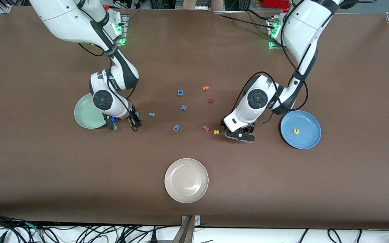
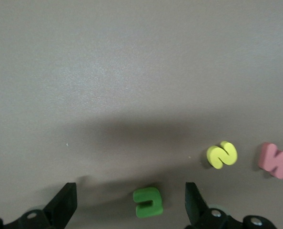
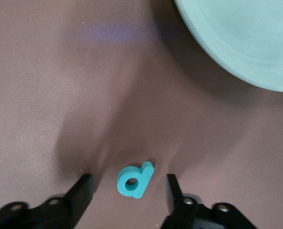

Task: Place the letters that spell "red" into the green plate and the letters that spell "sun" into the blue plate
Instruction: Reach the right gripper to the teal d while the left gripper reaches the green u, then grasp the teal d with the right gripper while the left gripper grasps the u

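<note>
Teal "d" point(image 3: 134, 180) on table beside green plate point(image 1: 81, 116), untouched between right gripper point(image 3: 127, 191)'s spread fingers | left gripper point(image 2: 131, 202) spread around olive "n" point(image 2: 148, 202) | risk: off-centre closing could flick foam aside

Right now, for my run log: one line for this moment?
left gripper: open around green n | right gripper: open around teal d | yellow u: in blue plate

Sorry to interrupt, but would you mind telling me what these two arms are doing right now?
They are sorting foam letters into plates. The right gripper is down beside the green plate, fingers either side of the teal "d", not yet gripping. The left gripper is open around the green "n", near the yellow "2". The yellow "u" already lies in the blue plate.
</note>
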`<state>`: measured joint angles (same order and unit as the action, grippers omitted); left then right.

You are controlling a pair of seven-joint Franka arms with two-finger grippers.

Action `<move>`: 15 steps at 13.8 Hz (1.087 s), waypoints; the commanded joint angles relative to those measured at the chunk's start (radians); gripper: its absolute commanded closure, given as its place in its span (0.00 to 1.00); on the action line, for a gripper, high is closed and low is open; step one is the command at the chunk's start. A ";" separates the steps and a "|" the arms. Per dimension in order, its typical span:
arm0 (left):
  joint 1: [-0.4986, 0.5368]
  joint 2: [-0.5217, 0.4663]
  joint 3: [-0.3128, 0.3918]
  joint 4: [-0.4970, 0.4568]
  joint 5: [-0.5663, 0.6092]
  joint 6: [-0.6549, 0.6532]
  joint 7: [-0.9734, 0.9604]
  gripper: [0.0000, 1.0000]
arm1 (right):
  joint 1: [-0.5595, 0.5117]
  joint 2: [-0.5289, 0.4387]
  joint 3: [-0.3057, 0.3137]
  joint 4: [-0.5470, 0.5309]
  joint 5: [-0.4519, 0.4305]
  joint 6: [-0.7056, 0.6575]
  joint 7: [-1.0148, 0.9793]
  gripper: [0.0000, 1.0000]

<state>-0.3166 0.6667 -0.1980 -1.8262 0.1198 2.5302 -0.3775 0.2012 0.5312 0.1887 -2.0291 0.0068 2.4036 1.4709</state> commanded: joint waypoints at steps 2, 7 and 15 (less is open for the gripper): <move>-0.024 0.010 0.009 0.008 0.060 0.006 -0.066 0.02 | 0.007 -0.025 -0.006 -0.036 -0.002 0.009 0.014 0.52; -0.062 0.007 0.012 -0.001 0.061 0.004 -0.121 0.12 | 0.007 -0.025 -0.006 -0.034 -0.002 0.005 0.008 0.83; -0.064 0.011 0.015 -0.002 0.118 0.002 -0.172 0.57 | 0.004 -0.089 -0.034 0.032 -0.002 -0.190 -0.076 0.83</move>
<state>-0.3739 0.6772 -0.1904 -1.8276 0.1987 2.5308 -0.5105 0.2012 0.4927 0.1774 -2.0159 0.0046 2.3086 1.4435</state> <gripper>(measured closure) 0.441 0.731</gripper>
